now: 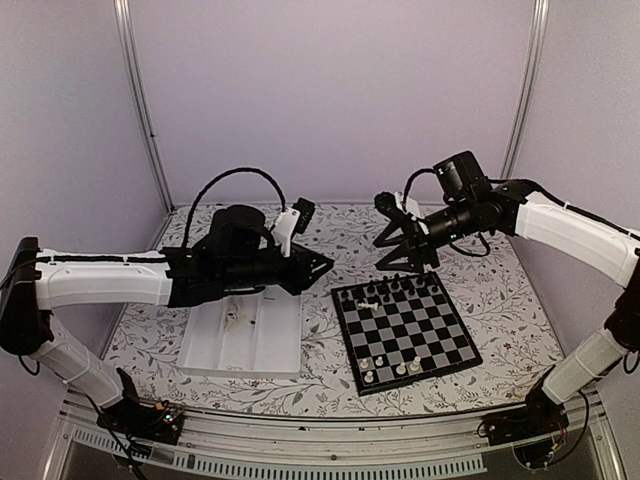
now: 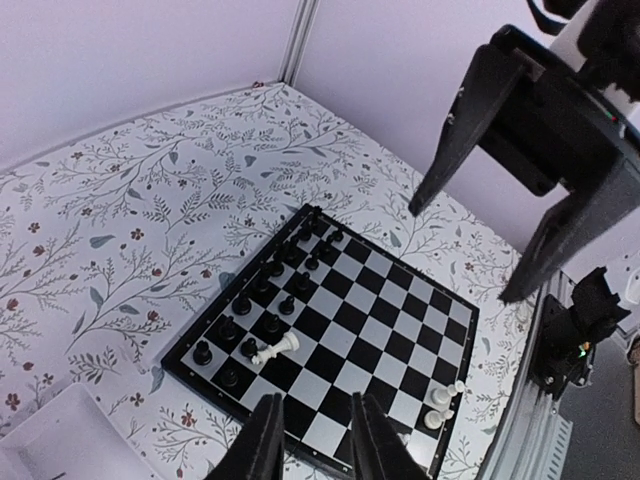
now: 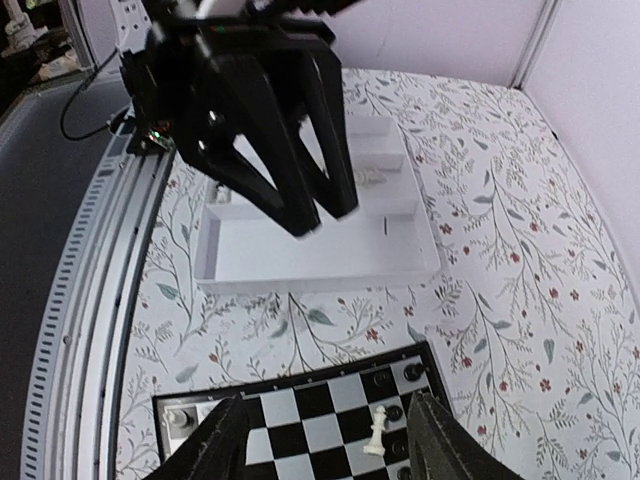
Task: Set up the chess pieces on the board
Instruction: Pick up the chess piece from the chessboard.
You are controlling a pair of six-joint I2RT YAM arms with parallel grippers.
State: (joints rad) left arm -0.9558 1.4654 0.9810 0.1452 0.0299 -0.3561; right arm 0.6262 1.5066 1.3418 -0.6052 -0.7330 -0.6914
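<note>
The left gripper (image 2: 315, 400) is released: its two fingers stand a narrow gap apart with nothing between them. In the top view it hangs over the far right corner of the tray (image 1: 210, 350), between tray and board. There is one tray, a white box with several compartments. A few cream bits (image 3: 370, 178) lie in them, too small to count.

Just right of the tray, one board (image 1: 410, 332) lies flat on the flowered table (image 1: 500, 300). Black pieces (image 2: 241, 303) stand in two rows along its far edge. I count about sixteen, though some overlap. Among them one white piece (image 2: 277, 349) lies on its side. Five more white pieces (image 1: 400, 369) stand by the near edge in the top view, three at the left corner and two nearer the middle.

The right gripper (image 3: 325, 400) is also released, its two fingers spread wide and empty. It hangs above the board's far edge, over the black rows.
</note>
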